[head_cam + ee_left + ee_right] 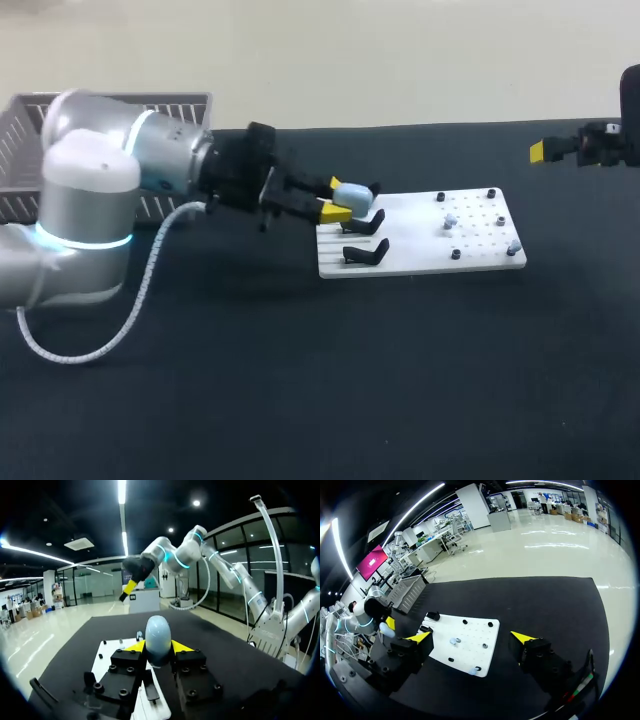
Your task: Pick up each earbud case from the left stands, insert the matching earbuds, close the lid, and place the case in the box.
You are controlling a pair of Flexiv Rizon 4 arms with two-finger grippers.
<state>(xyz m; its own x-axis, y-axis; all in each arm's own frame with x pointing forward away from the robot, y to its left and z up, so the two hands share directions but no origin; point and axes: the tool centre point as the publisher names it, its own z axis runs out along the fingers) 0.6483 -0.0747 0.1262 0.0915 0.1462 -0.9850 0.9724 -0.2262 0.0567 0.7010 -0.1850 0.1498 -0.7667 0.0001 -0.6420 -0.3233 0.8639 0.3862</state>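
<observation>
A pale blue earbud case (352,194) sits between the yellow tips of my left gripper (340,203), which is shut on it from both sides. It hangs just over the rear black stand (364,224) at the left end of the white board (420,258). The front stand (365,253) is bare. In the left wrist view the case (157,639) stands upright in the left gripper (158,648). Small pale earbuds (449,222) lie on the board's right half. My right gripper (548,150) hovers open at the far right, well off the board, with nothing between its fingers (471,638).
A grey plastic basket (185,103) stands at the back left behind my left arm. Black pegs (440,197) dot the board's right half. The black tabletop (330,380) stretches in front of the board.
</observation>
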